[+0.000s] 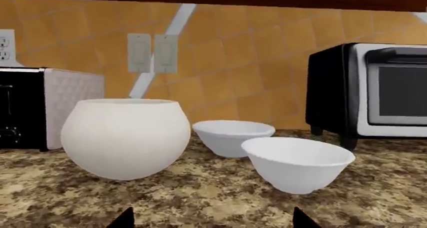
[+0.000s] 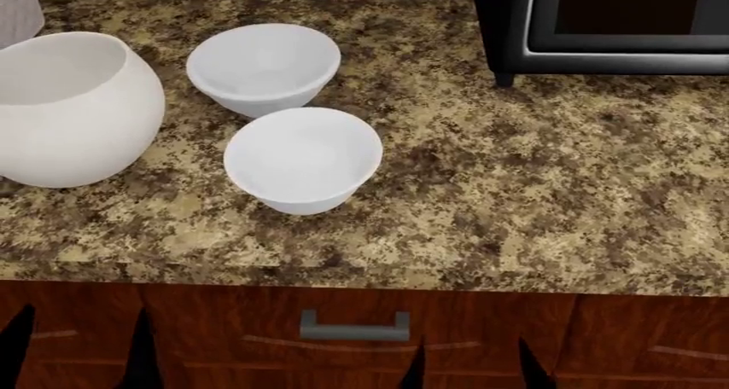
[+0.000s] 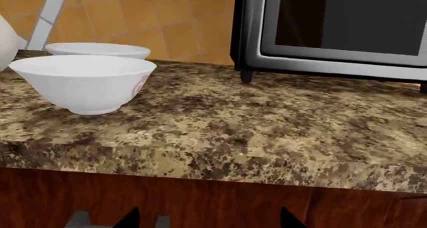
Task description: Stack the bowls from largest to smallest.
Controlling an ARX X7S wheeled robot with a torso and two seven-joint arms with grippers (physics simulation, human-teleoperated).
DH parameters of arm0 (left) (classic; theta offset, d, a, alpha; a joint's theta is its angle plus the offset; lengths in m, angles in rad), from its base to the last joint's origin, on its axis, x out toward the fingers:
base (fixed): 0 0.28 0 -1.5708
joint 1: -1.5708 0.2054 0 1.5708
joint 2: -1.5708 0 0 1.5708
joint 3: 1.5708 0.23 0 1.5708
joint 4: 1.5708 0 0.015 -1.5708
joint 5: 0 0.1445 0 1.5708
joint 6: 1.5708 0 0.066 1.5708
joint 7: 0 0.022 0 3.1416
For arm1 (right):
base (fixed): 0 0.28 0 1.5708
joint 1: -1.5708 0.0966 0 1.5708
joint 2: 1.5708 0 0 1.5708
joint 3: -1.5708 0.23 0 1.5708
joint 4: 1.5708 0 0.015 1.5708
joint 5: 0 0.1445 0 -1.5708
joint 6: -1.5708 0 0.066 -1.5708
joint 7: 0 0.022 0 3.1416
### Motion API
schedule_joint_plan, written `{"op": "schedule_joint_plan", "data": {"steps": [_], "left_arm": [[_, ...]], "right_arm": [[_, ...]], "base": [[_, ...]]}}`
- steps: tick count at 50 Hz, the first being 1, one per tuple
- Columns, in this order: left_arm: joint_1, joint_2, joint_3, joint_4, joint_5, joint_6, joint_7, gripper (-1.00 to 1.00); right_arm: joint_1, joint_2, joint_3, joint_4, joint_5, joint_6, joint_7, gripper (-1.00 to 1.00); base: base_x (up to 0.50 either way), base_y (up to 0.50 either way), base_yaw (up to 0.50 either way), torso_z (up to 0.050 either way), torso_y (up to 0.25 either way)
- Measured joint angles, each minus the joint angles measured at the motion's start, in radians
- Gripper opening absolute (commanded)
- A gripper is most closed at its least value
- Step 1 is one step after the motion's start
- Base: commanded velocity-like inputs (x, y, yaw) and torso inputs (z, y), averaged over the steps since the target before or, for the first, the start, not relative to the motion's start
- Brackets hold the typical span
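- Big bowl [image 2: 63, 107] upright on counter [image 2: 513, 193], far left.
- Two small bowls [image 2: 265, 65] [image 2: 303, 157] side by side, just right of big bowl, unstacked.
- Left gripper [image 1: 212, 219], right gripper [image 3: 208, 218]: fingertips spread apart, holding nothing, short of counter edge.

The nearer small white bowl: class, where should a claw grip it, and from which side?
Grip the nearer flared bowl by its thin rim, coming from above, probably on its right, which is bare counter. Its narrow base and sloping wall would likely slip from a side pinch.
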Motion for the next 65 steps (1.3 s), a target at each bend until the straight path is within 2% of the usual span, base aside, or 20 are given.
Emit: {"op": "schedule_joint_plan", "data": {"steps": [2,12,22,36,45,52,65], "left_arm": [[-0.025,-0.018,-0.013,0.047,-0.032,-0.04,-0.01,1.0],[-0.362,-0.134,-0.087,0.331,-0.22,-0.402,-0.082,1.0],[-0.601,-0.2,-0.12,0.418,-0.309,-0.578,-0.105,1.0],[-0.898,-0.251,-0.104,0.354,-0.347,-0.685,-0.088,1.0],[-1.043,-0.261,-0.073,0.289,-0.345,-0.729,-0.079,1.0],[-1.094,-0.262,-0.065,0.276,-0.357,-0.76,-0.082,1.0],[-1.114,-0.256,-0.067,0.27,-0.378,-0.787,-0.094,1.0]], "right_arm": [[0.025,0.009,0.0,-0.041,0.001,0.042,-0.002,1.0],[0.258,0.053,0.011,-0.228,0.018,0.355,-0.028,1.0],[0.42,0.074,0.016,-0.25,0.036,0.505,-0.051,1.0],[0.656,0.087,0.003,-0.117,0.054,0.587,-0.094,1.0],[0.78,0.083,0.007,-0.063,0.075,0.627,-0.114,1.0],[0.833,0.077,0.006,-0.038,0.089,0.635,-0.125,1.0],[0.869,0.079,-0.005,-0.02,0.099,0.636,-0.133,1.0]], "base": [[0.0,0.0,0.0,0.0,0.0],[0.0,0.0,0.0,0.0,0.0],[0.0,0.0,0.0,0.0,0.0],[0.0,0.0,0.0,0.0,0.0],[0.0,0.0,0.0,0.0,0.0],[0.0,0.03,0.0,0.0,0.0],[0.0,0.45,0.0,0.0,0.0]]}}
